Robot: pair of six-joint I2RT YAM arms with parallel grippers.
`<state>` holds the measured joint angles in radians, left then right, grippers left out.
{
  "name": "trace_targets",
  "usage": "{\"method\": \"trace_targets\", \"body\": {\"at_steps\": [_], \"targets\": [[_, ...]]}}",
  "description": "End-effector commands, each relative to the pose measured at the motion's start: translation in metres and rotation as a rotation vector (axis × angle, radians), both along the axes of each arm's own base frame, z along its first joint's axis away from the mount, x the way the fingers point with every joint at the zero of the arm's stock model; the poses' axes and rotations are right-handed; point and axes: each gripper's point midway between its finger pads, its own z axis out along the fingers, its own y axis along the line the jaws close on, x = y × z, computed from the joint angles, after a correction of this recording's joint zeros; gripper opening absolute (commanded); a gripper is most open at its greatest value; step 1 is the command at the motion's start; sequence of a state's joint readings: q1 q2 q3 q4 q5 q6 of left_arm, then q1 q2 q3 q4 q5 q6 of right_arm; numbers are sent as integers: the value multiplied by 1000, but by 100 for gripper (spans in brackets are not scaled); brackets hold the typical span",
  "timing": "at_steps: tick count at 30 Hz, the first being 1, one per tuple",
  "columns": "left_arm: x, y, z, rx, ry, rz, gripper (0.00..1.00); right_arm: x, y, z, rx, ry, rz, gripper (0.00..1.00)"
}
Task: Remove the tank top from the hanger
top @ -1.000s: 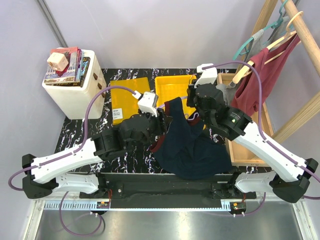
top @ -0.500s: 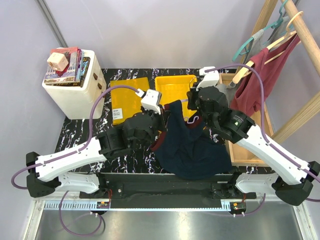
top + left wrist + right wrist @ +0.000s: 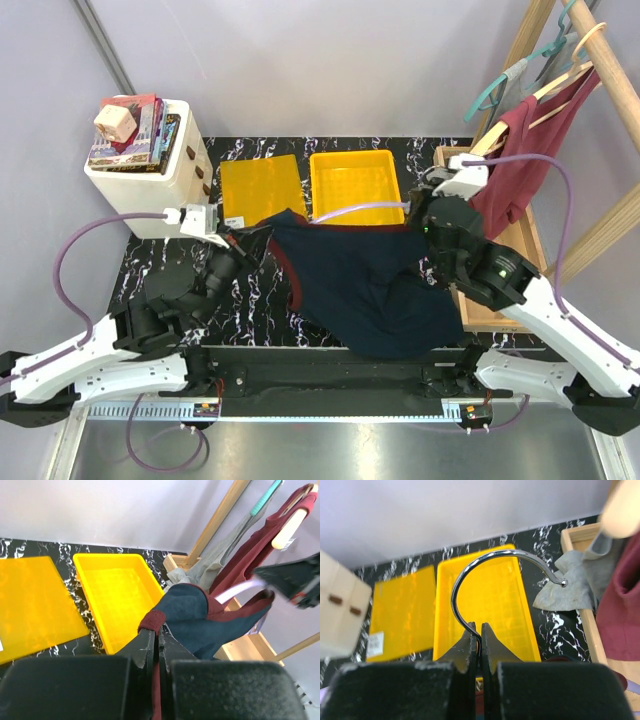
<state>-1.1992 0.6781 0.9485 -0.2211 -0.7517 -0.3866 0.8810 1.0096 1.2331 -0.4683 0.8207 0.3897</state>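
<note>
I find the tank top point(image 3: 372, 292), navy with maroon trim, lying over the near middle of the table point(image 3: 145, 255). It is pulled taut, with its long axis running left to right between my arms. My left gripper point(image 3: 156, 636) is pressed onto its maroon-edged strap. My right gripper point(image 3: 476, 634) pinches the chrome hanger hook point(image 3: 485, 562), whose tip points right. Farther back, the yellow lid point(image 3: 258, 185) bears a white label point(image 3: 236, 223) whose print is unreadable.
</note>
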Motion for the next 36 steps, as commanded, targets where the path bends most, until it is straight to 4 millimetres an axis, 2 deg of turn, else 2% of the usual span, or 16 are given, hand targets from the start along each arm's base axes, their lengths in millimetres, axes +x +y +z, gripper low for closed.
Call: {"method": "trace_targets", "body": {"at_steps": [1, 9, 12, 13, 14, 15, 18, 19, 20, 23, 25, 29, 32, 33, 34, 36], "targets": [[-2, 6, -7, -67, 6, 5, 0, -3, -35, 57, 226, -171, -175, 0], [-6, 13, -3, -117, -30, -4, 0, 0, -23, 83, 421, -233, -149, 0], [-1, 8, -4, -81, -30, 12, 0, -2, -1, 93, 532, -246, -46, 0], [2, 0, -4, -53, -22, 10, 0, -5, 12, 108, 617, -274, 34, 0], [5, -4, -7, -33, -12, 12, 0, -6, 21, 106, 639, -280, 78, 0], [8, -18, -15, 10, 4, -9, 0, -9, 26, 123, 717, -335, 123, 0], [24, -34, -22, 19, 41, -32, 0, -19, 42, 139, 846, -354, 243, 0], [25, -54, -35, 14, 85, -113, 0, -24, 47, 149, 902, -371, 292, 0], [38, -52, -36, -15, 94, -103, 0, -26, 49, 155, 920, -380, 312, 0], [49, -65, -54, -63, 151, -169, 0, -30, 54, 168, 950, -406, 358, 0], [50, -70, -64, -63, 175, -194, 0, -37, 49, 179, 960, -463, 378, 0], [48, -68, -73, -40, 202, -205, 0, -39, 45, 175, 839, -451, 373, 0], [42, -62, -73, -8, 221, -215, 39, -40, 43, 157, 667, -397, 367, 0], [36, -57, -65, -16, 203, -228, 49, -38, 44, 139, 586, -340, 359, 0], [32, -54, -64, -7, 193, -237, 69, -40, 39, 132, 515, -318, 353, 0], [17, -46, -54, -14, 156, -278, 80, -44, 35, 109, 420, -259, 356, 0]]}}
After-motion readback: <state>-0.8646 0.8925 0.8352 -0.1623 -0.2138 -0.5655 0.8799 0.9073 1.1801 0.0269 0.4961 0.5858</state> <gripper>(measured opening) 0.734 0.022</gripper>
